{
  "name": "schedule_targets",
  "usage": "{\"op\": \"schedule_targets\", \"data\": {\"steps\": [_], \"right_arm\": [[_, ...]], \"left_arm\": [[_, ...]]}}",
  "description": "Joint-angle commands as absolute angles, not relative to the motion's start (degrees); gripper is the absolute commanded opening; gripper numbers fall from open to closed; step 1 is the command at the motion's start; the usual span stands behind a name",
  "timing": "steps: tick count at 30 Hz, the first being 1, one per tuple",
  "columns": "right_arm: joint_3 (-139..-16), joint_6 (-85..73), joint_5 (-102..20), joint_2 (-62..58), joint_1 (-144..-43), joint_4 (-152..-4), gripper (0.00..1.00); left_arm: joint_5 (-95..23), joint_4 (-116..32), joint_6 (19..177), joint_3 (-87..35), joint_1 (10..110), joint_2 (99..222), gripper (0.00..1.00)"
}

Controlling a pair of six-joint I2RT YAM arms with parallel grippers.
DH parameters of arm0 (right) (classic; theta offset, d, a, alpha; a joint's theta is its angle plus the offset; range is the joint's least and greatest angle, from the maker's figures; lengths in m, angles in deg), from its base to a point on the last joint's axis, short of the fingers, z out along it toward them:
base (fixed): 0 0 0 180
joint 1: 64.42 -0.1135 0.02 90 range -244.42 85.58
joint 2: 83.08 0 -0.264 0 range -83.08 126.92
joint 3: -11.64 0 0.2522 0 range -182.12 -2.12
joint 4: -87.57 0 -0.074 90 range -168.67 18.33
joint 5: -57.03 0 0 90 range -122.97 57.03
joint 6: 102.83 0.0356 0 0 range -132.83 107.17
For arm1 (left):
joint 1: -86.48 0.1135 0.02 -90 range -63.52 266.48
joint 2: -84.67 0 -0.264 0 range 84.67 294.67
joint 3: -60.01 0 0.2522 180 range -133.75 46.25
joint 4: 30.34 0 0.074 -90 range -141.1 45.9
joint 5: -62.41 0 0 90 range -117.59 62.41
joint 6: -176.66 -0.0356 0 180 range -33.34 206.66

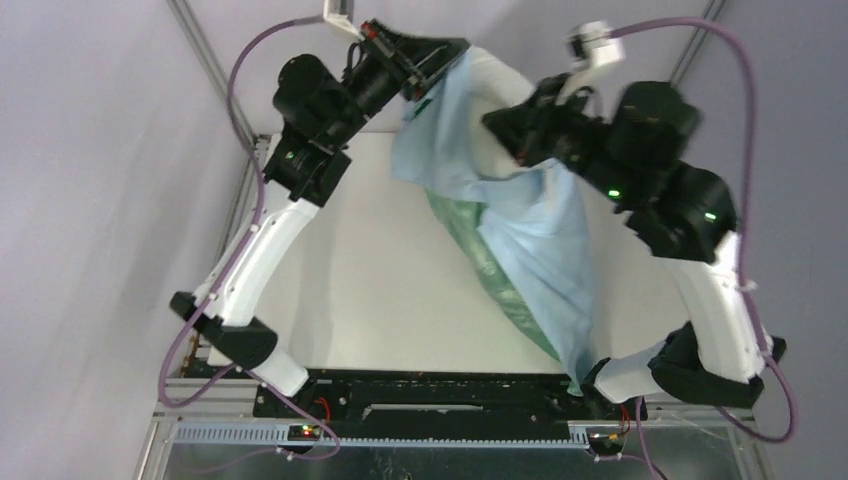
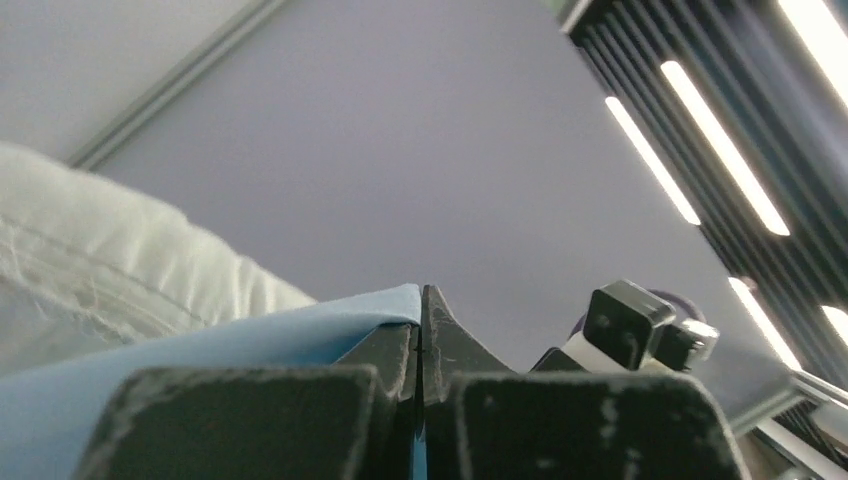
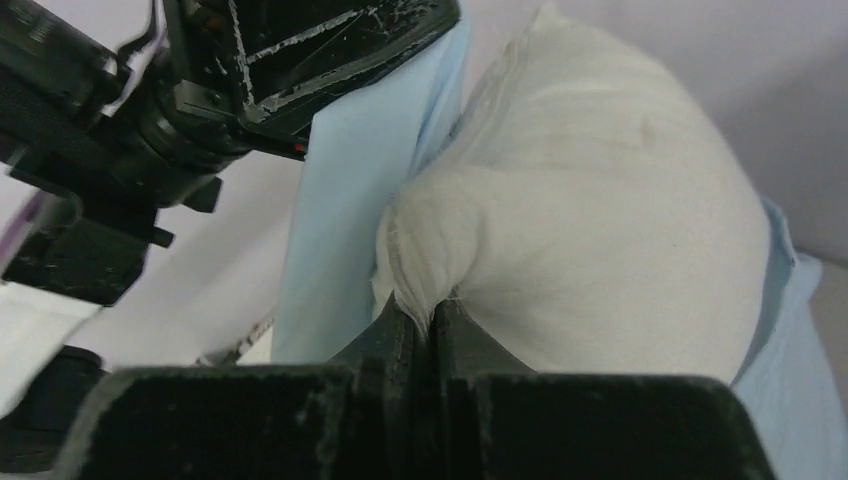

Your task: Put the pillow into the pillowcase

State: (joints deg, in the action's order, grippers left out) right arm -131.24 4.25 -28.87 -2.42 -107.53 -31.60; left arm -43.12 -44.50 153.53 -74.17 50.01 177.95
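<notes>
Hanging over the table (image 1: 370, 290), the pillowcase (image 1: 545, 235) partly wraps the pillow (image 3: 600, 200).

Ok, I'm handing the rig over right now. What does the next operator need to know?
Left gripper: shut on the pillowcase edge, raised above the table.
Right gripper: shut on a pinch of the pillow, also raised.
Pillow: blue cloth lies on both sides of it at the opening, but much of it is bare. The rest of the pillowcase hangs limp toward the table's near edge.
Done: insertion begun.
Left: work the pillow fully down into the pillowcase, then release.
</notes>
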Motion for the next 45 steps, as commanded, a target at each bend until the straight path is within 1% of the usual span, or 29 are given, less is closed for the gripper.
{"op": "schedule_targets", "data": {"steps": [1, 2, 3, 6, 7, 8, 10, 11, 12, 14, 15, 17, 20, 23, 25, 28, 31, 34, 38, 41, 45], "right_arm": [[-128.85, 4.32, -23.83, 3.27, -113.01, -30.36, 0.0], [-129.38, 4.66, -25.23, 3.95, -113.16, -29.55, 0.03], [-129.98, 4.69, -26.72, 4.34, -113.55, -29.26, 0.11], [-133.52, 3.36, -26.64, 4.61, -116.51, -27.78, 0.51], [-135.1, 3.04, -25.72, 4.57, -117.72, -27.32, 0.6], [-136.81, 2.47, -25.05, 4.31, -118.78, -26.78, 0.66], [-139.25, 2.05, -24.34, 3.27, -119.62, -26.31, 0.74], [-139.54, 2.06, -23.97, 2.4, -119.69, -26.48, 0.82], [-139.34, 2.11, -23.49, 1.35, -119.7, -26.68, 0.86], [-138.5, 1.89, -21.16, -0.3, -119.73, -26.71, 0.88], [-137.94, 1.67, -19.11, -0.61, -119.7, -26.28, 0.87], [-137.96, 1.3, -14.81, 0.05, -119.46, -24.03, 0.82], [-139.83, 2.1, -12.02, 3.57, -119.06, -17.71, 0.76], [-139.16, 2.47, -7.24, 5.78, -118.49, -14.97, 0.73], [-138.07, 2.89, -9.09, 6.91, -116.28, -14.78, 0.74], [-137.88, 2.64, -11.13, 9.69, -113.83, -15.54, 0.78], [-137.29, 2.43, -11.43, 14.01, -112.26, -14.19, 0.81], [-131.6, 3.29, -11.04, 16.59, -111.4, -14.15, 0.79], [-119.56, 4.04, -9.48, 14.51, -112.04, -17.89, 0.77], [-112.97, 4.97, -6.87, 12.32, -113.85, -19.28, 0.77], [-108.21, 6.75, -2.26, 11.33, -117.19, -17.48, 0.78]], "left_arm": [[-44.04, -43.73, 149.99, -59.6, 54.21, 163.81, 0.0], [-44.71, -45.61, 149.23, -55.75, 54.87, 161.62, 0.0], [-44.97, -46.46, 148.27, -52.2, 55.37, 159.57, 0.0], [-45.92, -48.73, 145.92, -42.19, 57.6, 153.72, 0.0], [-46.08, -48.83, 145.66, -39.57, 58.44, 152.02, 0.0], [-46.27, -49.07, 145.37, -37.15, 59.17, 150.64, 0.0], [-47.18, -49.53, 144.84, -33.91, 60.1, 148.71, 0.0], [-47.95, -49.55, 144.57, -32.88, 60.19, 148.25, 0.0], [-48.62, -49.58, 144.48, -32.02, 60.2, 148.0, 0.0], [-49.25, -48.89, 144.72, -30.22, 60.2, 147.43, 0.0], [-49.41, -48.67, 144.63, -29.68, 60.2, 147.19, 0.0], [-49.42, -48.4, 144.69, -29.01, 60.2, 146.87, 0.0], [-50.15, -47.71, 144.86, -28.28, 60.1, 146.86, 0.0], [-49.88, -48.58, 143.83, -27.5, 60.11, 146.73, 0.0], [-49.83, -48.33, 143.59, -26.04, 59.98, 146.79, 0.0], [-48.85, -46.6, 143.97, -21.26, 58.87, 147.32, 0.0], [-43.61, -44.94, 144.24, -14.36, 56.85, 147.68, 0.0], [-35.98, -40.71, 146.4, -4.68, 53.75, 149.17, 0.0], [-31.43, -31.98, 151.29, 6.44, 49.94, 154.15, 0.0], [-30.06, -27.52, 152.72, 10.25, 47.44, 158.25, 0.0], [-28.67, -24.49, 154.14, 13.4, 45.97, 160.79, 0.0]]}}
